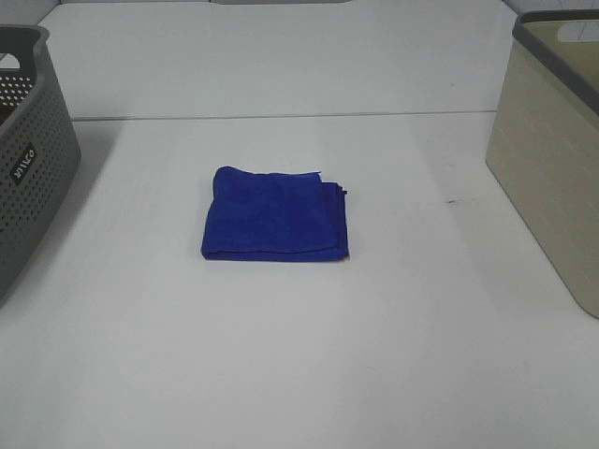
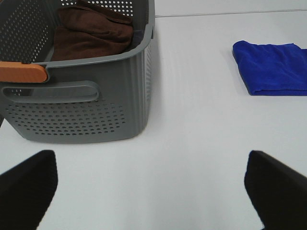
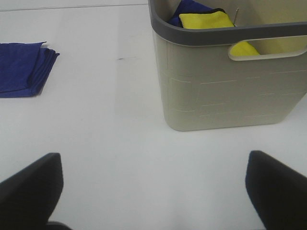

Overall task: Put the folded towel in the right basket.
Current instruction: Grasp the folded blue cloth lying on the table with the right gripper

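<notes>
Blue folded towel (image 1: 274,214), flat at the middle of the white table (image 1: 281,374); lies well apart from both baskets and touches neither gripper. Grey perforated basket (image 1: 28,168) at the left edge; holds a brown towel (image 2: 91,31). Beige basket (image 1: 552,159) at the right edge; holds a yellow cloth (image 3: 206,20). Left gripper (image 2: 149,167): hangs over the table beside the grey basket, jaws wide apart, gripping nothing. Right gripper (image 3: 153,165): hangs beside the beige basket, likewise spread wide and empty.
</notes>
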Robot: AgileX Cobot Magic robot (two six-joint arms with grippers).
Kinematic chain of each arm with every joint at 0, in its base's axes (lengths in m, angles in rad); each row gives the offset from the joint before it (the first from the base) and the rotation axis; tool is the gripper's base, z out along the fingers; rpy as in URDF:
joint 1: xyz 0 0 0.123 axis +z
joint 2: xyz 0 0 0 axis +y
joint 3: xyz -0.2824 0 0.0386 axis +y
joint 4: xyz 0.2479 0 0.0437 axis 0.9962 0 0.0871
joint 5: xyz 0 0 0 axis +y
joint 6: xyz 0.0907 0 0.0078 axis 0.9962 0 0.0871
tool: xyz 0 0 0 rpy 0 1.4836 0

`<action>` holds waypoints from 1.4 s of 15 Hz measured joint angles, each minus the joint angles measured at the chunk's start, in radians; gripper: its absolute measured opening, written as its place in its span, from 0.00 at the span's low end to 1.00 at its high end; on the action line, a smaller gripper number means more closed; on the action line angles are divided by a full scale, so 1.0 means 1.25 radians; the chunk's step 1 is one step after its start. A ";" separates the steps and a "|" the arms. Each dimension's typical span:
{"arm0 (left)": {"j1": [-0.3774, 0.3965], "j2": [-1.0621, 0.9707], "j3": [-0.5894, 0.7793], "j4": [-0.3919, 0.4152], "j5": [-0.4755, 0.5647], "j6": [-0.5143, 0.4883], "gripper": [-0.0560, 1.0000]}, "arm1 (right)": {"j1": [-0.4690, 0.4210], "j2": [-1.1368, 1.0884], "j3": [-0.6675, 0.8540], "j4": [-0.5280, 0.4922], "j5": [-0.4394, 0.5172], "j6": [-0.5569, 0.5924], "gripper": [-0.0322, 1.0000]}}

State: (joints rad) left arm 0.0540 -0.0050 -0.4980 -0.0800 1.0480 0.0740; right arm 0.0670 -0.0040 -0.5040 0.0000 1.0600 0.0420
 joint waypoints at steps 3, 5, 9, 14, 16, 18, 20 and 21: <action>0.000 0.000 0.000 0.000 0.000 0.000 0.99 | 0.000 0.000 0.000 0.000 0.000 0.000 0.98; 0.000 0.000 0.000 0.000 0.000 0.000 0.99 | 0.000 0.000 0.000 0.000 0.000 0.000 0.98; 0.000 0.000 0.000 0.000 0.000 0.000 0.99 | 0.000 0.000 0.000 0.000 0.000 0.000 0.98; 0.000 0.000 0.000 0.000 0.000 0.000 0.99 | 0.000 0.000 0.000 0.000 0.000 0.000 0.98; 0.000 0.000 0.000 0.000 0.000 0.000 0.99 | 0.000 0.000 0.000 0.000 0.000 0.000 0.98; 0.000 0.000 0.000 0.000 0.000 0.000 0.99 | 0.000 0.000 0.000 0.000 0.000 -0.002 0.98; 0.000 0.000 0.000 0.000 0.000 0.000 0.99 | 0.000 0.000 0.000 0.000 0.000 -0.002 0.99; 0.000 0.000 0.000 0.000 0.000 0.000 0.99 | 0.000 0.000 0.000 0.000 0.000 -0.002 0.99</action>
State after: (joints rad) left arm 0.0540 -0.0050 -0.4980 -0.0800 1.0480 0.0740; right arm 0.0670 -0.0040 -0.5040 0.0000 1.0600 0.0390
